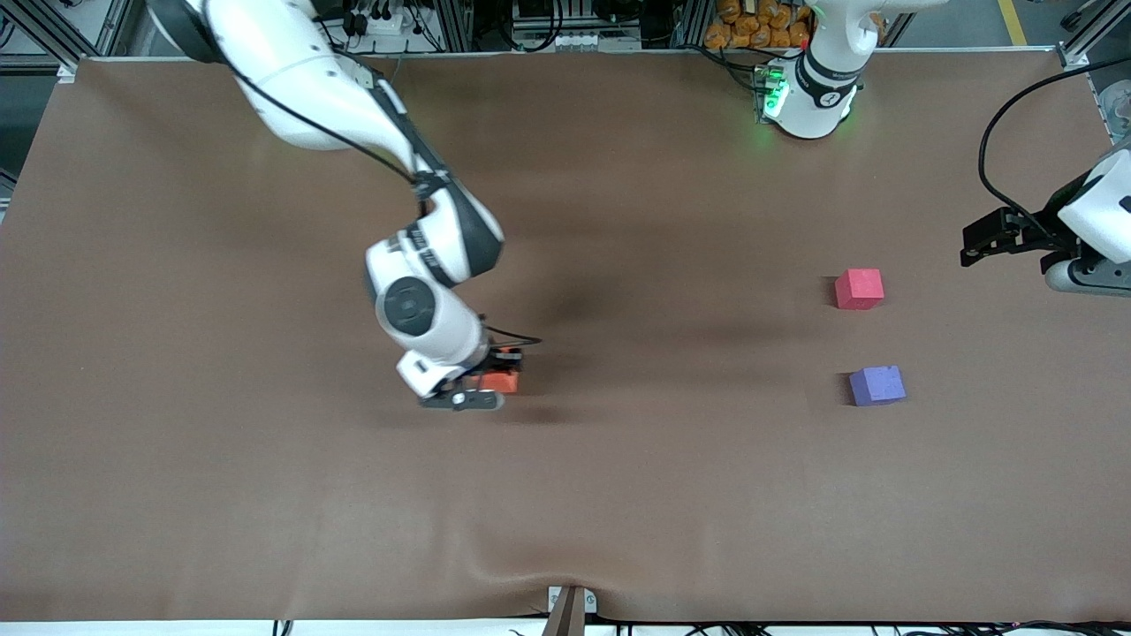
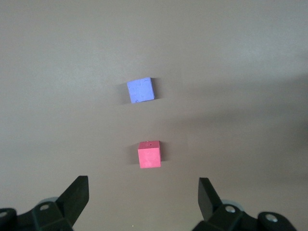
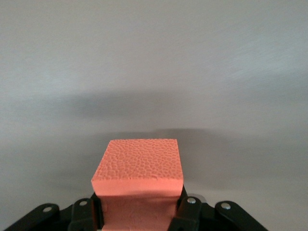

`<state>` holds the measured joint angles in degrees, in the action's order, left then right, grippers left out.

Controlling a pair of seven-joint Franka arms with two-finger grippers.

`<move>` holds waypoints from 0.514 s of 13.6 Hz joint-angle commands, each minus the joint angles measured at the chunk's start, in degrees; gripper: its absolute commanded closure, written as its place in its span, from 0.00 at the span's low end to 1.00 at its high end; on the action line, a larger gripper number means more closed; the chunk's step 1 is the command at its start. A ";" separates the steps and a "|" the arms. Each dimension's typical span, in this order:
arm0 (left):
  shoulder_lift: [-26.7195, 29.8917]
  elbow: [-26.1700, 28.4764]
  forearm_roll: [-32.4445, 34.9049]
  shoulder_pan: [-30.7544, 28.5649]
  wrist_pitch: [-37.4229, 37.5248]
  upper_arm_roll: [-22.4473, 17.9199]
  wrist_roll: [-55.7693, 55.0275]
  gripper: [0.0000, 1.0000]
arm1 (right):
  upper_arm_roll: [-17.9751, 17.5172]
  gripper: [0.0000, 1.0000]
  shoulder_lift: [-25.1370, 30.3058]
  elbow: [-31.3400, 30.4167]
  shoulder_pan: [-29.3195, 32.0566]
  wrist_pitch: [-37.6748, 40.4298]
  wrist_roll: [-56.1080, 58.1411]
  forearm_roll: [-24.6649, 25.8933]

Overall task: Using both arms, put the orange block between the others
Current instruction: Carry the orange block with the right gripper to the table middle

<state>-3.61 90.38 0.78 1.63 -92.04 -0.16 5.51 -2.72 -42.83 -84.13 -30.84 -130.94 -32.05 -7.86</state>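
The orange block (image 1: pixel 500 382) is gripped by the right pincer (image 1: pixel 482 389), shut on it near the middle of the brown counter (image 1: pixel 265 512); in the front view most of the block is covered by the wrist, and whether it rests on the counter cannot be told. In the right wrist view its lower part is cut off between the fingers (image 3: pixel 185 211). The left pincer (image 1: pixel 976 247) is held wide open and empty over the counter near the pinkish-red cube (image 1: pixel 859 289), its arm largely cropped. The purple-blue cube (image 1: pixel 876 385) lies nearer the front camera, apart from the red one
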 commanded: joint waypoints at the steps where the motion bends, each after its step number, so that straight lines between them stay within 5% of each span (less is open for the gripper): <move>1: -0.25 -0.64 -0.87 -0.31 0.72 0.07 1.17 0.00 | 0.43 1.00 -4.10 4.58 -2.73 -0.98 -5.11 -0.49; 7: -0.52 -0.64 -0.96 -0.31 0.72 0.07 1.17 0.00 | 0.43 1.00 -4.72 4.06 -7.29 -0.11 -7.67 -4.36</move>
<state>-3.92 90.38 0.74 1.63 -92.04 -0.16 5.51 -2.73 -46.72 -81.69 -36.29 -132.18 -38.00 -10.79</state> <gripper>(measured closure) 0.000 0.463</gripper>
